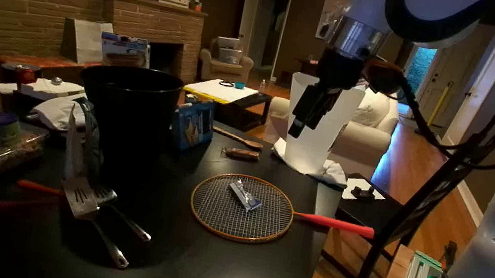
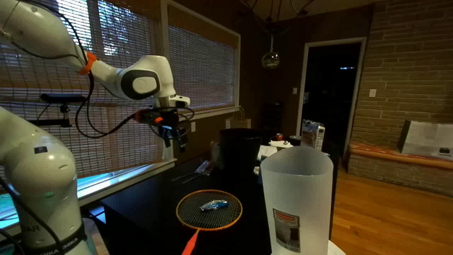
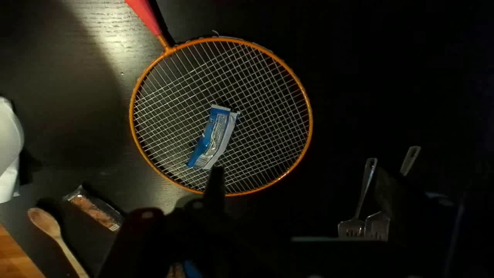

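Note:
My gripper is open and empty, raised above the dark table, in both exterior views (image 1: 304,129) (image 2: 175,146). In the wrist view its dark fingers (image 3: 300,172) stand wide apart, the right one hard to make out. Below lies a badminton racket with an orange frame (image 1: 192,213) and a red handle (image 1: 339,225); it also shows in the wrist view (image 3: 310,116). A blue and silver wrapped packet (image 1: 245,196) rests on its strings, also visible in an exterior view (image 2: 214,205) and the wrist view (image 3: 214,137). The gripper touches nothing.
A tall white translucent bin (image 2: 299,191) stands at the table's edge. A black bin (image 1: 125,122), a blue box (image 1: 193,124), a wooden spoon (image 1: 240,139), a brown wrapped bar (image 1: 241,153) and metal spatulas (image 1: 80,199) are on the table. A chair (image 1: 372,212) stands beside it.

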Controlling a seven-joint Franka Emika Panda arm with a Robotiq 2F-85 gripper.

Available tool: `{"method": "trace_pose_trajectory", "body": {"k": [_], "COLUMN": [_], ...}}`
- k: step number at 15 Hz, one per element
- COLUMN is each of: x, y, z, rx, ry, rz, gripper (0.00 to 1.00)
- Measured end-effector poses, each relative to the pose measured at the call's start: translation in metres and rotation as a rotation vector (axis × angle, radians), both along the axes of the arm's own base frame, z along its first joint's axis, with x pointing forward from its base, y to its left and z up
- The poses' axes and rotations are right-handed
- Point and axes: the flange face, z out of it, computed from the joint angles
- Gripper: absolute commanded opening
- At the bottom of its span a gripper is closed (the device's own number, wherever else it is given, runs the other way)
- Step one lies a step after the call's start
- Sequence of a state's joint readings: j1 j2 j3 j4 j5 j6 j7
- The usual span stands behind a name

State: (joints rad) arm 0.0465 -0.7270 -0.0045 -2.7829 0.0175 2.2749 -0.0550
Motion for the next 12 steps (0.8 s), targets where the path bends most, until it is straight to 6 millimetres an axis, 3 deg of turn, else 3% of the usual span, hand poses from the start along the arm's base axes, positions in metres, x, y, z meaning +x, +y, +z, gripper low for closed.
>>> {"method": "trace_pose_trajectory", "body": {"k": [9, 12], "x": [0.003, 0.013], "y": [-0.002, -0.016], "z": [-0.005, -0.026], "rx": [-0.010, -0.032], "ry": [0.005, 0.034], "rz": [0.015, 0.058], "gripper": [1.00, 1.00]}}
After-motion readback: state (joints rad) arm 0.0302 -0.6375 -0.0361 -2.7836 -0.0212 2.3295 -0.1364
